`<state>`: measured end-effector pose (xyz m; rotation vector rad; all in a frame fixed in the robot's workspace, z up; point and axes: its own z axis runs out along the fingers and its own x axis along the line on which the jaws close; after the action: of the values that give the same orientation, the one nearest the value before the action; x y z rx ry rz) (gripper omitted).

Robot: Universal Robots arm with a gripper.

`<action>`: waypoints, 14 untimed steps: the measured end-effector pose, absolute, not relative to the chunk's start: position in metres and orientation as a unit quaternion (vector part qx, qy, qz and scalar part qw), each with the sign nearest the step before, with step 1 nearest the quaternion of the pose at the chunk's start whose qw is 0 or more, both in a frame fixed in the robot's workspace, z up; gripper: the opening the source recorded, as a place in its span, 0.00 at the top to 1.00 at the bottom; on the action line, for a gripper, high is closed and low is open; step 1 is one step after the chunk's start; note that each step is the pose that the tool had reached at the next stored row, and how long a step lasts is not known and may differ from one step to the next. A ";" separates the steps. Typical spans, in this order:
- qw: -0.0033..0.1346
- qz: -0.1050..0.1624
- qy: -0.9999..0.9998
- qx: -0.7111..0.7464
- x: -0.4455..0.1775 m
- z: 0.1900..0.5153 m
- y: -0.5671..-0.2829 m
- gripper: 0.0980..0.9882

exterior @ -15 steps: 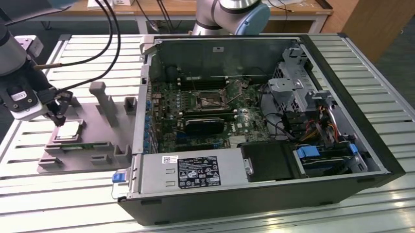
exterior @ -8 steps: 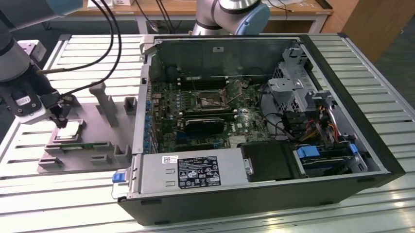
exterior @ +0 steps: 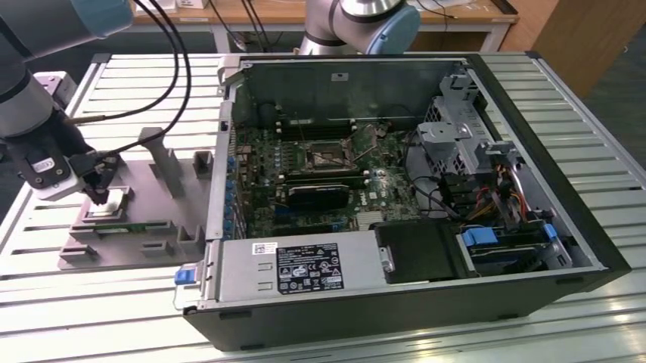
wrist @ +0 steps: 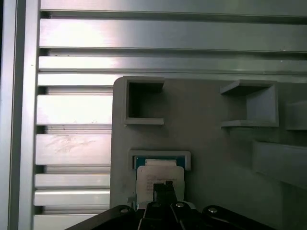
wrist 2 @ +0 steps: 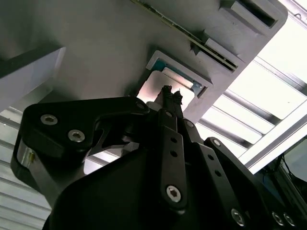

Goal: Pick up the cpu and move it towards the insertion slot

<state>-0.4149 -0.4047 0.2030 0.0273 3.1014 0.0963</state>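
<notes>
Over grey plastic fixture [wrist: 206,153] recess, at small flat silver square cpu [wrist: 158,176] with gripper [wrist 2: 171,92]. Clenched or not, cannot tell. Lift straight, keep level, clear recess walls.

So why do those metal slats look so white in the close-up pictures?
Glare: in the second wrist view the table slats bounce light into white; the first wrist view shows bright bands on them; the exterior view is evenly lit, the computer case dim inside.

A grey tubular robot arm [exterior: 20,91] with pale blue joint caps [exterior: 101,15], trailing black cables [exterior: 180,76], a white wrist block [exterior: 51,185] and a matte black claw [wrist 2: 171,93] studded with silver screws [wrist 2: 173,193].
</notes>
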 end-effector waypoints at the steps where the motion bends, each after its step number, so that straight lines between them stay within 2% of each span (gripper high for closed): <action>1: 0.019 0.031 0.999 0.009 -0.415 0.202 -0.405 1.00; 12: 0.019 0.031 0.999 0.009 -0.415 0.200 -0.405 0.98; 14: 0.019 0.031 0.999 0.009 -0.415 0.200 -0.405 0.85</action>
<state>-0.4150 -0.4047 0.2001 0.0273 3.1014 0.0963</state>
